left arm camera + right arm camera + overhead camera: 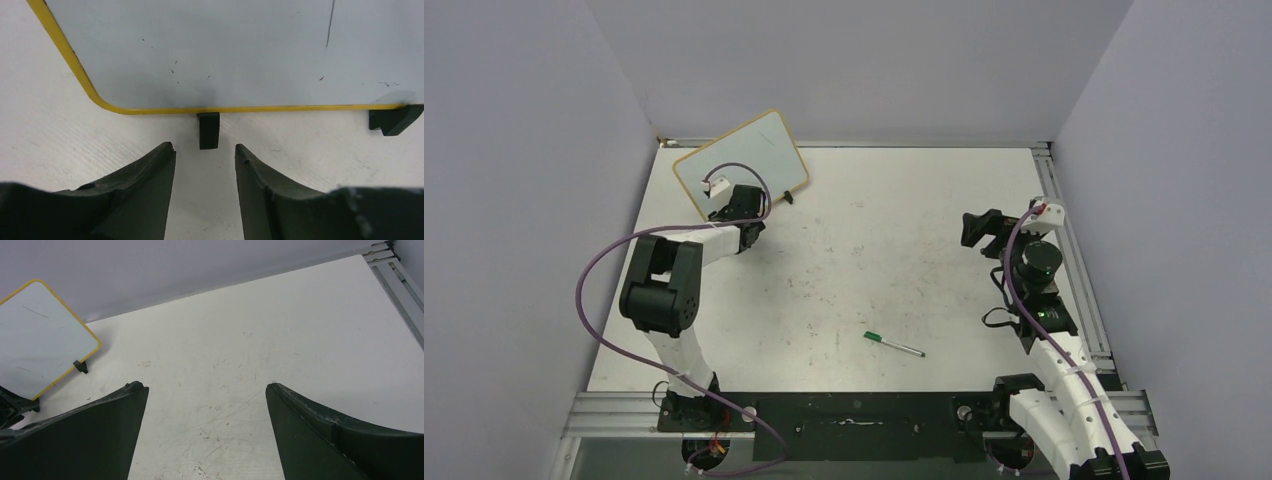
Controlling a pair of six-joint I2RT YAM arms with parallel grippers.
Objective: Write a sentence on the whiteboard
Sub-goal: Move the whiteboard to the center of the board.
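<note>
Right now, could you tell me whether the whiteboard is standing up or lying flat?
Standing up. The whiteboard rests on its yellow lower edge, propped by two black clip feet on the table.

I see the whiteboard (742,163) standing tilted in the far-left corner, close to the back wall (854,70) and the left wall (524,200), so passage behind it is tight. The left gripper (205,149) sits just in front of the board's lower edge, jaws apart. A black clip foot (209,131) stands directly ahead of the gap between its fingertips. A second foot (392,120) stands well to the right along the same edge. Ahead of the right gripper (205,385), jaws wide, the tabletop (874,250) offers open passage. A pen (893,344) lies near the front edge as a loose obstacle. An aluminium rail (1079,270) bounds the right side.
</note>
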